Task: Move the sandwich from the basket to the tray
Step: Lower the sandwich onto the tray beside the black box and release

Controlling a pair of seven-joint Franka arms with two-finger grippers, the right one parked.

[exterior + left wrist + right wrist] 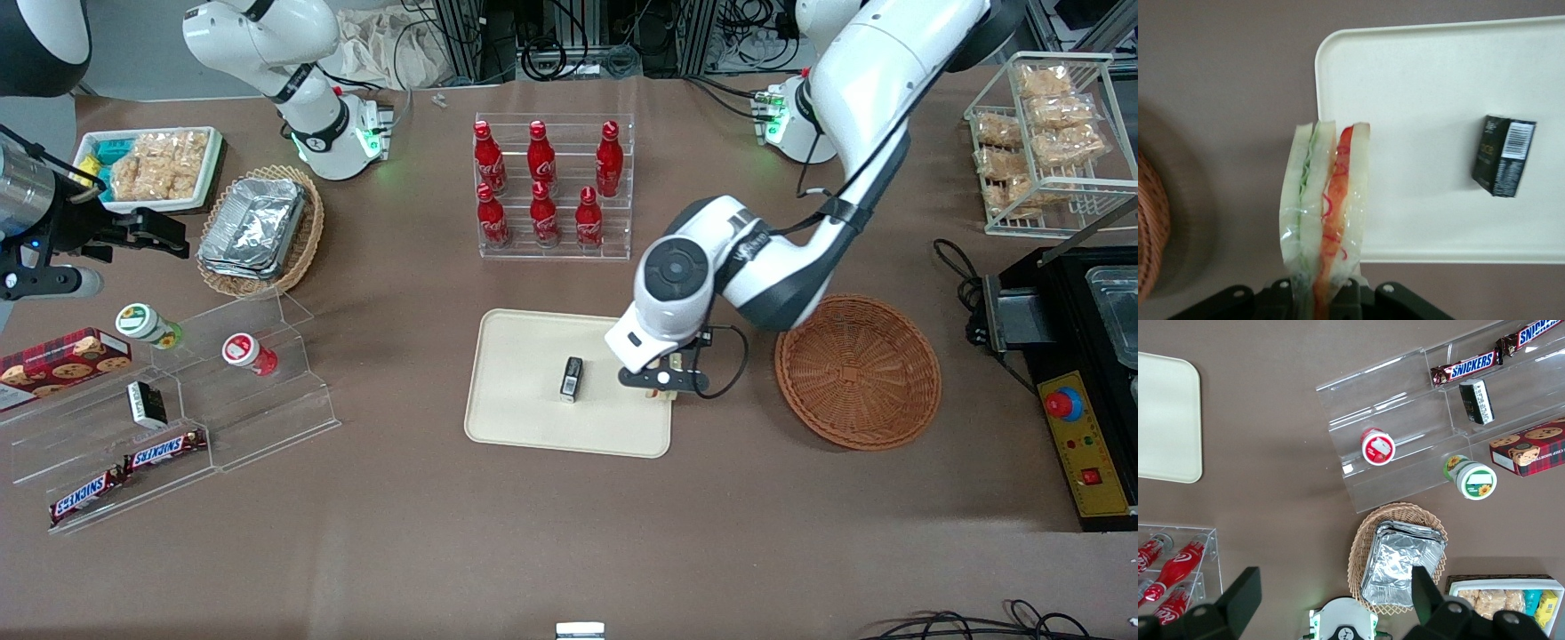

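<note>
The gripper (662,380) is clamped on the wrapped sandwich (1327,220), hanging over the tray (524,427) at its edge nearest the basket (858,373), which lies at three o'clock; a small dark box (572,380) sits mid-tray

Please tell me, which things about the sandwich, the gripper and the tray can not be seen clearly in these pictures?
- Front view: the sandwich is almost wholly hidden by the left arm's wrist above the tray edge nearest the basket.
- Left wrist view: the gripper is shut on the sandwich, but the picture's edge cuts off the sandwich's held end.
- Left wrist view: whether the sandwich touches the tray cannot be told.
- The print on the small black box is too small.
</note>
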